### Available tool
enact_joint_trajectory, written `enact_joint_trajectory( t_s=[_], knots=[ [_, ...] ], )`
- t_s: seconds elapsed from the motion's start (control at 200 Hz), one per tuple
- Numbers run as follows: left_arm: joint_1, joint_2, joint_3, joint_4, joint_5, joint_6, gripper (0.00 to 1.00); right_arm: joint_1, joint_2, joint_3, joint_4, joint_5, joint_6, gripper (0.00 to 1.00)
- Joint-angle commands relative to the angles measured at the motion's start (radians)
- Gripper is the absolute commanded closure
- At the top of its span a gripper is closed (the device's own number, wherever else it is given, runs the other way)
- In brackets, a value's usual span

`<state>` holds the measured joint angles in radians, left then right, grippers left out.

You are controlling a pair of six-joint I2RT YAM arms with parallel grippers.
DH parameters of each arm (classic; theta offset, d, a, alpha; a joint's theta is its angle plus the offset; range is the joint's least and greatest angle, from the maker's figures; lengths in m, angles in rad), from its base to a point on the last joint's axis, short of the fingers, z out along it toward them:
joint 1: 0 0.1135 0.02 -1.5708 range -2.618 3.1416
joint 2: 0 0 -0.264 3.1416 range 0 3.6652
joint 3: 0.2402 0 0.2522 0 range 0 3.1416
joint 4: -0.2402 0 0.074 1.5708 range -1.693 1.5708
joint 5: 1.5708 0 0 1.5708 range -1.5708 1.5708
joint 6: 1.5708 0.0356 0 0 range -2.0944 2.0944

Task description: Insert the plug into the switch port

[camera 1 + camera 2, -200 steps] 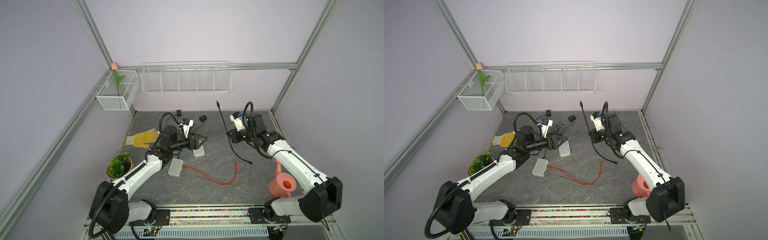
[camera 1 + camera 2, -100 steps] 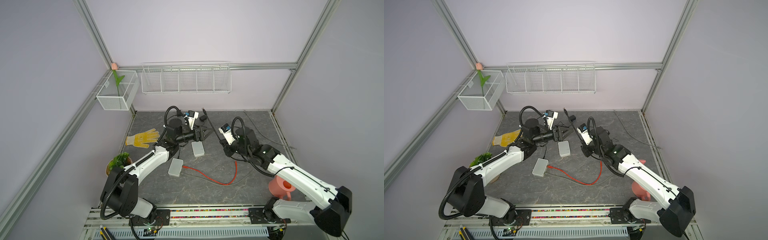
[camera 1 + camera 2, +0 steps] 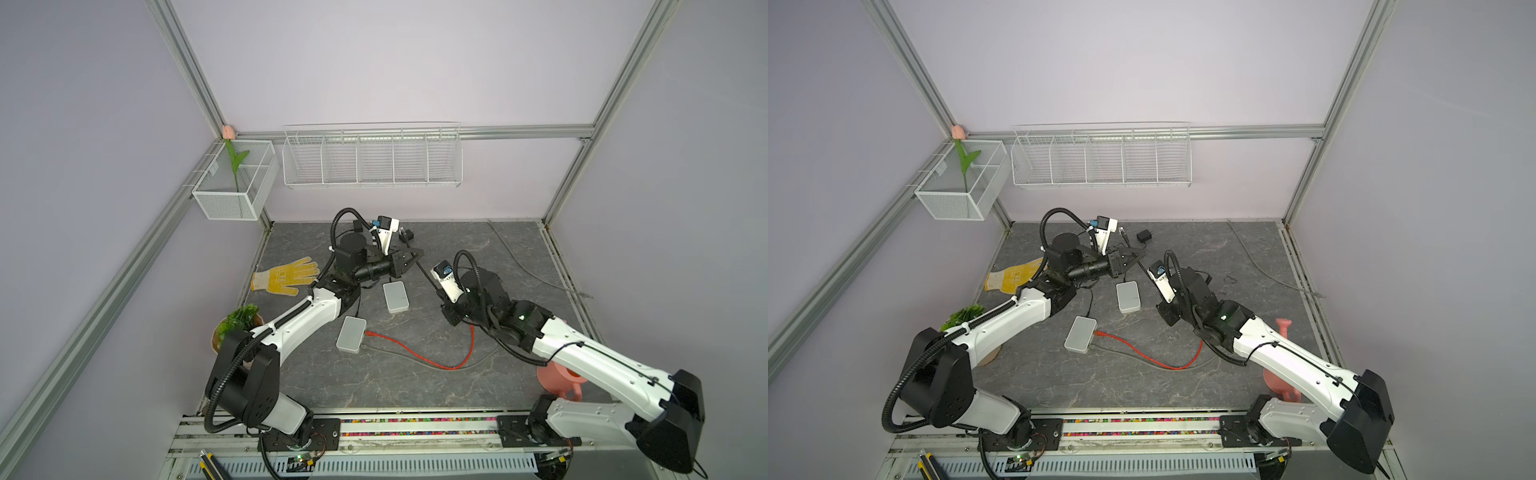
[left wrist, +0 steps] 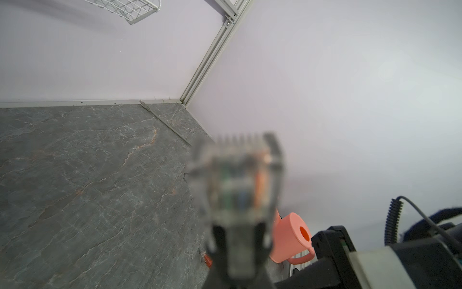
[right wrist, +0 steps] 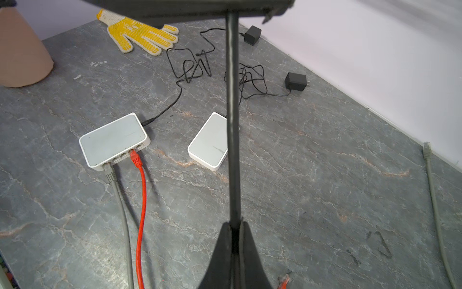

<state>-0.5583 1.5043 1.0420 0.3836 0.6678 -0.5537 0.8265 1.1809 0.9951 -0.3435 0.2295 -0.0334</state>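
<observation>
The black cable ends in a clear plug, blurred close up in the left wrist view. My left gripper is shut on the plug, above the table behind the far white switch. My right gripper is shut on the black cable a short way down from the plug. A second white switch lies nearer the front with a red cable and a grey cable plugged into it. The far switch's ports are hidden.
A yellow glove and a potted plant sit at the left. A pink watering can stands at the front right. Two black power adapters with tangled leads lie behind the switches. A loose grey cable runs along the right.
My right arm carried the black cable from the back right towards the middle. My left arm swung back to meet it, and its jaws went from open to shut on the plug.
</observation>
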Motion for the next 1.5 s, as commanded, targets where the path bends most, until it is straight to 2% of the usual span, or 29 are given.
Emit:
enact_joint_trajectory(
  t_s=[0.0, 0.075, 0.185, 0.29, 0.495, 0.61, 0.76, 0.89, 1.045, 1.145, 1.235, 1.37, 1.445, 1.495],
  knots=[
    [0.001, -0.018, -0.049, 0.080, 0.031, 0.032, 1.00, 0.003, -0.047, -0.006, -0.006, 0.029, 0.010, 0.78],
    [-0.002, -0.030, -0.072, 0.114, 0.081, 0.045, 1.00, 0.004, -0.089, -0.002, -0.028, 0.011, 0.013, 0.70],
    [-0.015, -0.064, -0.118, 0.180, 0.139, 0.068, 1.00, -0.001, -0.188, 0.004, -0.020, -0.061, 0.002, 0.46],
    [-0.029, -0.089, -0.171, 0.315, 0.215, 0.066, 1.00, -0.028, -0.227, 0.057, -0.034, -0.200, -0.018, 0.40],
    [-0.041, -0.102, -0.224, 0.487, 0.285, 0.024, 1.00, -0.136, -0.166, 0.173, -0.053, -0.468, -0.028, 0.40],
    [-0.052, -0.110, -0.226, 0.497, 0.298, 0.026, 1.00, -0.215, -0.104, 0.234, -0.037, -0.647, -0.002, 0.40],
    [-0.060, -0.128, -0.222, 0.459, 0.296, 0.048, 1.00, -0.227, -0.017, 0.325, -0.052, -0.800, -0.022, 0.42],
    [-0.070, -0.153, -0.211, 0.343, 0.269, 0.119, 1.00, -0.226, 0.046, 0.391, -0.075, -0.810, -0.025, 0.44],
    [-0.106, -0.185, -0.186, 0.154, 0.183, 0.235, 1.00, -0.225, 0.110, 0.423, -0.067, -0.806, -0.022, 0.43],
    [-0.110, -0.186, -0.180, 0.133, 0.165, 0.244, 1.00, -0.214, 0.140, 0.435, -0.063, -0.848, -0.014, 0.43],
    [-0.110, -0.181, -0.175, 0.129, 0.159, 0.245, 1.00, -0.196, 0.159, 0.437, -0.065, -0.840, -0.025, 0.44],
    [-0.111, -0.179, -0.171, 0.129, 0.151, 0.239, 1.00, -0.192, 0.185, 0.440, -0.076, -0.839, -0.025, 0.54],
    [-0.111, -0.179, -0.171, 0.123, 0.145, 0.242, 1.00, -0.190, 0.190, 0.435, -0.078, -0.844, -0.024, 0.56],
    [-0.111, -0.181, -0.171, 0.122, 0.145, 0.242, 1.00, -0.189, 0.190, 0.433, -0.075, -0.840, -0.024, 0.66]
  ],
)
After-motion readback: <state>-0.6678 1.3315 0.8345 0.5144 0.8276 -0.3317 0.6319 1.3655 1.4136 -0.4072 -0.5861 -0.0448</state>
